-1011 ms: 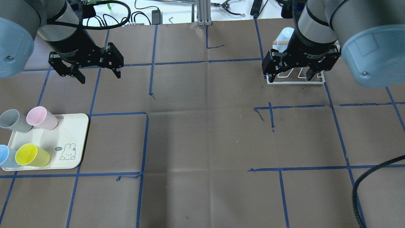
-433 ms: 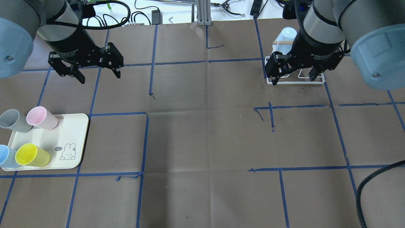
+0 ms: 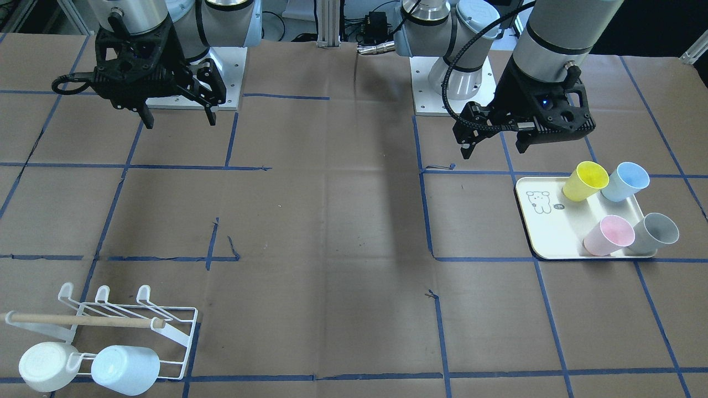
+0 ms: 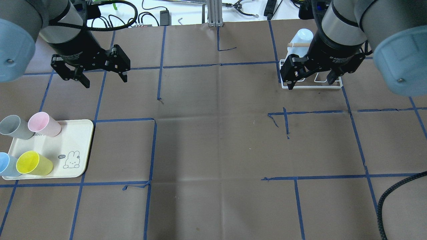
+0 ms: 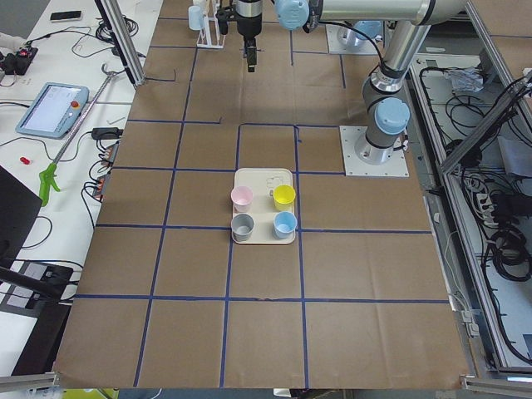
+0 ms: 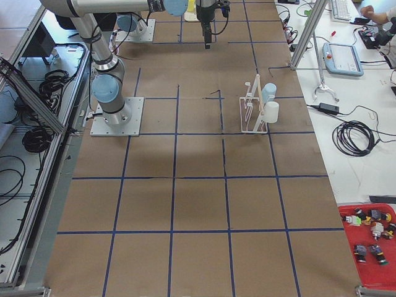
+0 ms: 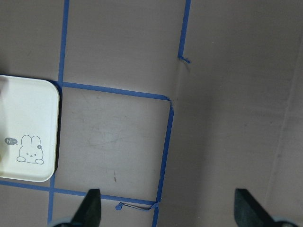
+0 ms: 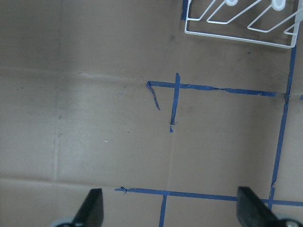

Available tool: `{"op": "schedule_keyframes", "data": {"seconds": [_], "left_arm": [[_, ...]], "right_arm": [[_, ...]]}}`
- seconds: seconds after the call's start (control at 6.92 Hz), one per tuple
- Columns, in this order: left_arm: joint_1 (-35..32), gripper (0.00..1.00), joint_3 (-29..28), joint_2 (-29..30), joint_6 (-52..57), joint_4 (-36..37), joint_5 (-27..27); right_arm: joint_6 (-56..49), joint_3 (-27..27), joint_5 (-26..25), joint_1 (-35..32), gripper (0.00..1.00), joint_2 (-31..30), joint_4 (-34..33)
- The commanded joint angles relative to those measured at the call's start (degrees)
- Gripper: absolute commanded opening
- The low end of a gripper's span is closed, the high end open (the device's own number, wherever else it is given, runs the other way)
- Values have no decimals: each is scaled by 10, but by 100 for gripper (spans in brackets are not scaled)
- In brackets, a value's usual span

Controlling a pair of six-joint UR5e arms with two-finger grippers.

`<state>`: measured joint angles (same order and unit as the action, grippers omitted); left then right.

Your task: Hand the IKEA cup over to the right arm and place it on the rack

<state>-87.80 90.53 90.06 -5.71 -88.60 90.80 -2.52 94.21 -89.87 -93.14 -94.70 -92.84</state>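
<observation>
Your left gripper (image 4: 106, 82) and right gripper (image 4: 311, 84) gape empty; pinch the probably light, slick pink cup (image 4: 45, 124) at eight o'clock by its rim.

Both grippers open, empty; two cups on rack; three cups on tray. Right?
No: the tray holds four, the yellow cup, blue cup, pink cup and grey cup (front-facing view). Left gripper and right gripper open and empty, white cup and pale-blue cup on the rack: correct.

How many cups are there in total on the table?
6. On the cream tray: yellow cup, blue cup, pink cup, grey cup. On the white wire rack: white cup, pale blue cup. None seems hidden.
</observation>
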Motion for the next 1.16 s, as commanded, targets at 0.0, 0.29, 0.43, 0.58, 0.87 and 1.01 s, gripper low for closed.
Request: {"op": "schedule_keyframes", "data": {"seconds": [0.0,0.29,0.43,0.58,0.87,1.01], "left_arm": [[0,100,0,-1,0,0,1],[0,100,0,-1,0,0,1],[0,100,0,-1,0,-1,0],[0,100,0,-1,0,0,0],[0,100,0,-1,0,0,0],[0,100,0,-1,0,0,0]], "right_arm": [[-1,1,-2,4,100,6,0],[2,-3,2,5,100,4,-1],[0,-4,0,4,100,0,-1],[-1,-7,0,4,100,-1,-1],[-1,-6,-5,7,100,-2,-1],[-1,-6,-3,4,100,-2,-1]]}}
